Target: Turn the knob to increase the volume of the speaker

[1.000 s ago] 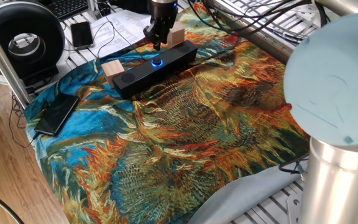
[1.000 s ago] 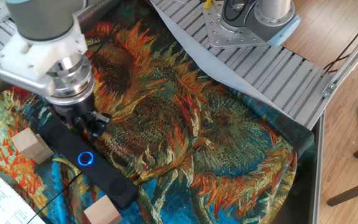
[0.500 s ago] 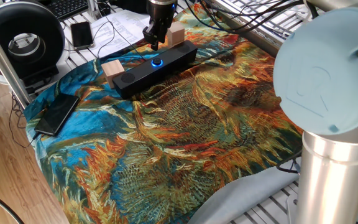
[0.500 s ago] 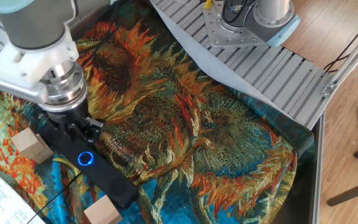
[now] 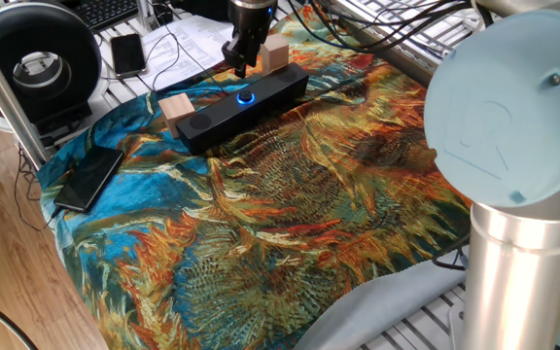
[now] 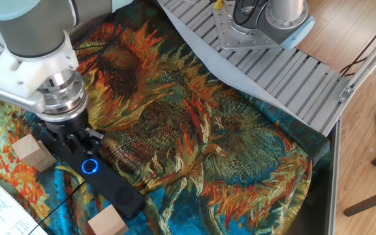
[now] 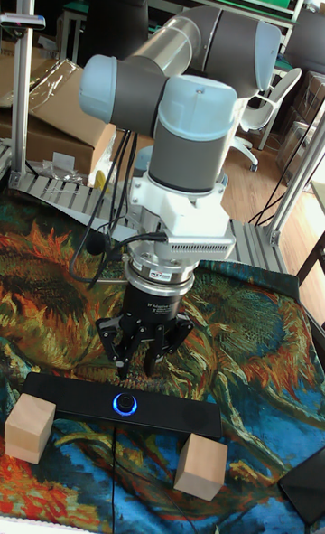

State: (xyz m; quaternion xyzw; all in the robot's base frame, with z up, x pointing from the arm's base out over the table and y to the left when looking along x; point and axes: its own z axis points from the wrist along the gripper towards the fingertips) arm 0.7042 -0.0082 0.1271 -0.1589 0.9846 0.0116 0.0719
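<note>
the step in hand looks like the approach: the gripper (image 7: 144, 353) hangs just above the speaker (image 7: 122, 405), its jaws spread and grasping nothing, fingertips pointing down. the speaker lies on the sunflower cloth (image 5: 290, 194) over the worktop, upper left of centre in one fixed view, low and left in the other, between two wooden blocks (image 7: 29, 428). the knob (image 7: 125, 403) glows blue in the middle of its top face, untouched. in the tall view the jaws sit slightly right of it, so the next move probably calls for centring over the knob, descending, closing on its rim, then twisting. compared with a second ago, the gripper has drifted down and across the bar's width towards the knob; the speaker has not moved.
</note>
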